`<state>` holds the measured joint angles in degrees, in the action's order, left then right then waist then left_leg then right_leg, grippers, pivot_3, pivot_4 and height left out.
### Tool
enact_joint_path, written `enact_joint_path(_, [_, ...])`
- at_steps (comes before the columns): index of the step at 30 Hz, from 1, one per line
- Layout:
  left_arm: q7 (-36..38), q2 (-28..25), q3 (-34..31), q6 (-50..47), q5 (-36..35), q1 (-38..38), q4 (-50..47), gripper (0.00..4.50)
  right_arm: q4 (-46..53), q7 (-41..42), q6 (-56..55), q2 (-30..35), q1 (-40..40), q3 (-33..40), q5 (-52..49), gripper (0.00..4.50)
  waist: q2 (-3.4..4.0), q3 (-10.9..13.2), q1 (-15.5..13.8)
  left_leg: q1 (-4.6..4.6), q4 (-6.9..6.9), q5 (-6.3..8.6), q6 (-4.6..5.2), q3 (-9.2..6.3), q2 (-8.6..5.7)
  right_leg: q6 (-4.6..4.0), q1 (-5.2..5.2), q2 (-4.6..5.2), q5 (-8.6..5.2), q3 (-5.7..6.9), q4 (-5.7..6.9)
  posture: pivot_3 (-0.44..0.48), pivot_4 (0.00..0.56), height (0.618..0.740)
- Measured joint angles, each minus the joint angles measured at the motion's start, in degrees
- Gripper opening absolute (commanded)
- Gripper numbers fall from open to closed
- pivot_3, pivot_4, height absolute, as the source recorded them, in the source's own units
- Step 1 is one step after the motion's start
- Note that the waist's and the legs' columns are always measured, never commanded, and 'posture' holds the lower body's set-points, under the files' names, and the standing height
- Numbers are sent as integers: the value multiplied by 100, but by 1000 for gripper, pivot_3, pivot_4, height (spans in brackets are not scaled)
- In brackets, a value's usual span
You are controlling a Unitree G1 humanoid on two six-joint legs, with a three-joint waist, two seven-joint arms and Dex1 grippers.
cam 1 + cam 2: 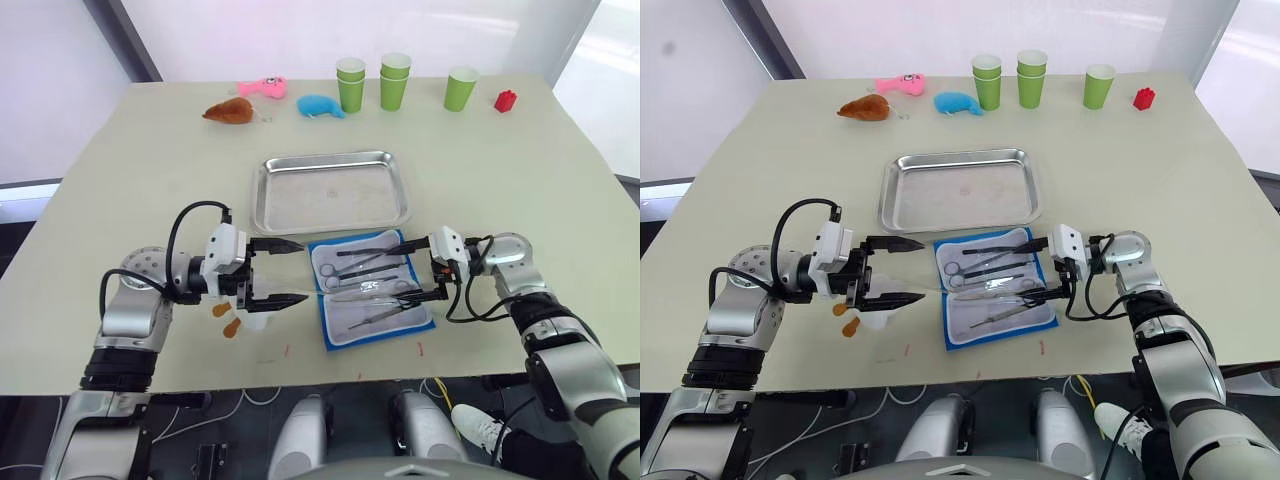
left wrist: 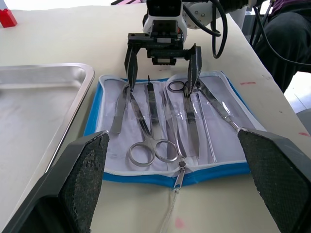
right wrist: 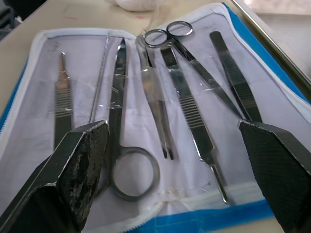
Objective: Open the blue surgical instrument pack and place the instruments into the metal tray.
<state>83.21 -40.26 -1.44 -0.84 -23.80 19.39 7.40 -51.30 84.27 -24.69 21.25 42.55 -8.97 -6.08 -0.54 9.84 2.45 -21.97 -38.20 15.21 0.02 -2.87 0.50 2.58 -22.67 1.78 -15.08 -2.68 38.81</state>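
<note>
**Black fingers spread at both ends of the open pack**

Black and spread wide, our right gripper [image 1: 418, 268] reaches over the right end of the blue surgical instrument pack [image 1: 372, 290], one finger near its far edge and one over the middle of that end, holding nothing. Our left gripper [image 1: 291, 271] faces it from the left end, also wide apart and holding nothing. The pack lies unfolded, pale lining up, and the instruments [image 3: 160, 92] rest side by side on it: ring-handled scissors, tweezers and thin probes.

Just behind the pack sits the metal tray [image 1: 265, 200], with nothing in it.

All this lies on a cream table [image 1: 120, 170]. Near its far edge we see two stacks of green cups [image 1: 393, 80], a single green cup, a red block [image 1: 505, 100], a blue plush toy [image 1: 320, 106], a pink toy [image 1: 262, 88] and a brown toy [image 1: 229, 110]. Beside our left gripper lies a small orange thing [image 1: 226, 318] that we cannot identify. Behind the table stands a pale wall with a dark post [image 1: 125, 40].
</note>
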Motion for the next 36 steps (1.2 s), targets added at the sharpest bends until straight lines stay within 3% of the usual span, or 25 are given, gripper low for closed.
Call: enact_joint_path(36, [383, 35, 28, -281, -312, 21, -42, 4500, 848, -317, 948, 37, -457, -126, 42, 4461, -29, -22, 20, 14, 3, 0, 0, -1, 9, -5, 12, -13, -3, -2, -2, 0, 150, 740])
